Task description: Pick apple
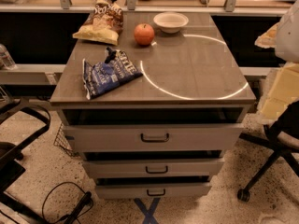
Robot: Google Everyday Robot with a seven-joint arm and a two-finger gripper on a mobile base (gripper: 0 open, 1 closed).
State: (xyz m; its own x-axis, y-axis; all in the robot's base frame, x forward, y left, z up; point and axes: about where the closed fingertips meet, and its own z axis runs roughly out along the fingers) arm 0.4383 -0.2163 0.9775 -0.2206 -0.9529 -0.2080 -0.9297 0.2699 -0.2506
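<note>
The apple (144, 34) is small, round and red-orange. It sits upright on the grey cabinet top (196, 73), at the back near the middle. It is just left of a white bowl (171, 22) and apart from it. My gripper is in view. Its pale, blurred fingers show at the right edge, well to the right of the apple and off the cabinet top.
A yellow chip bag (100, 22) lies at the back left and a blue snack bag (108, 73) at the front left. The cabinet has three drawers (154, 137) below. Office chairs stand at the left (18, 139) and right (275, 148). A cable (60, 202) lies on the floor.
</note>
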